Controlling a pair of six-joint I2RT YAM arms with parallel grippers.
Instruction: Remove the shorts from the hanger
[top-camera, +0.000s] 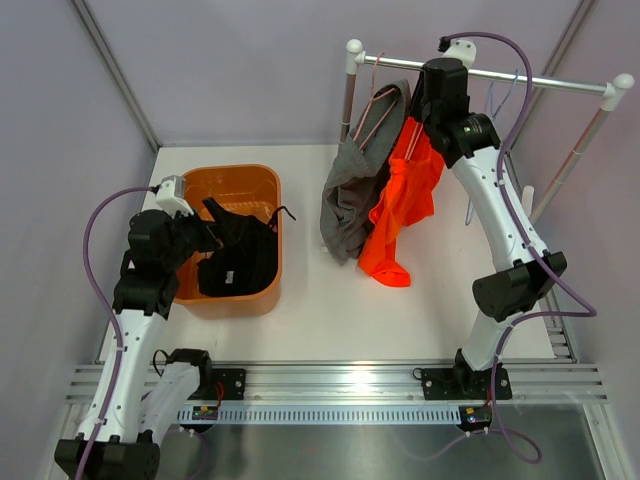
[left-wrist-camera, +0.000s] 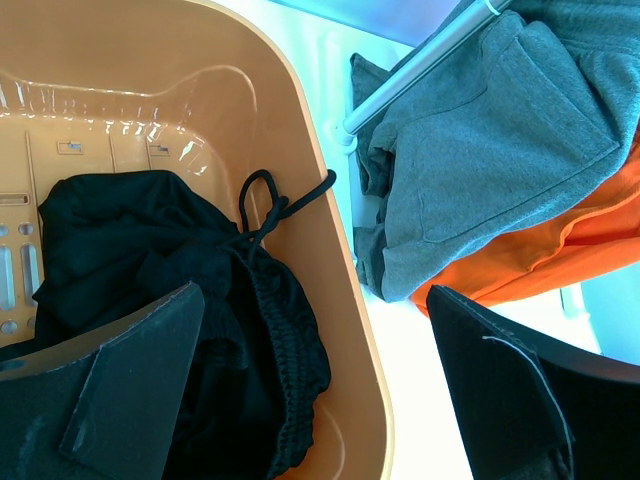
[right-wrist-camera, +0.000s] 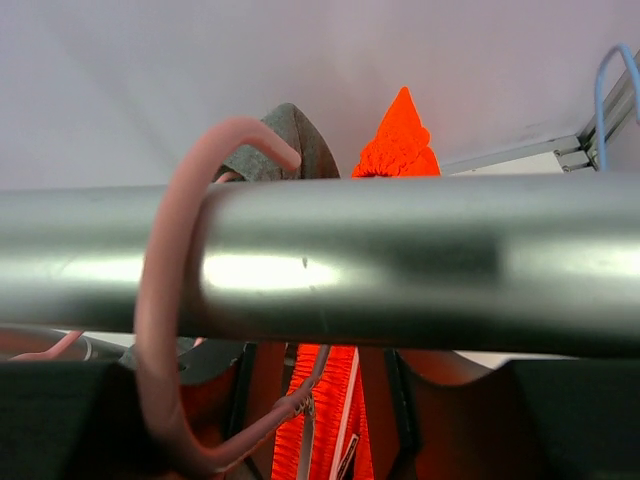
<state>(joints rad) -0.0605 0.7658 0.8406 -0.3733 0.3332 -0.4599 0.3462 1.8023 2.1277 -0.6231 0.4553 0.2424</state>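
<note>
The black shorts (top-camera: 240, 260) lie crumpled in the orange bin (top-camera: 240, 175), also in the left wrist view (left-wrist-camera: 120, 230). My left gripper (top-camera: 205, 235) hangs open and empty over the bin, fingers wide apart (left-wrist-camera: 315, 295). The grey shorts (top-camera: 345, 195) (left-wrist-camera: 500, 120) hang from a pink hanger (top-camera: 380, 105) (right-wrist-camera: 160, 300) on the metal rail (top-camera: 540, 82) (right-wrist-camera: 400, 260). The orange shorts (top-camera: 405, 195) (left-wrist-camera: 560, 250) hang beside them. My right gripper (top-camera: 415, 125) is just under the rail, part open at the orange waistband (right-wrist-camera: 320, 400).
The rail rests on white-capped uprights at left (top-camera: 350, 90) and right (top-camera: 585, 150). Empty pale blue hangers (top-camera: 500, 95) (right-wrist-camera: 605, 90) hang right of my right gripper. The orange shorts' leg trails onto the white table (top-camera: 300, 330).
</note>
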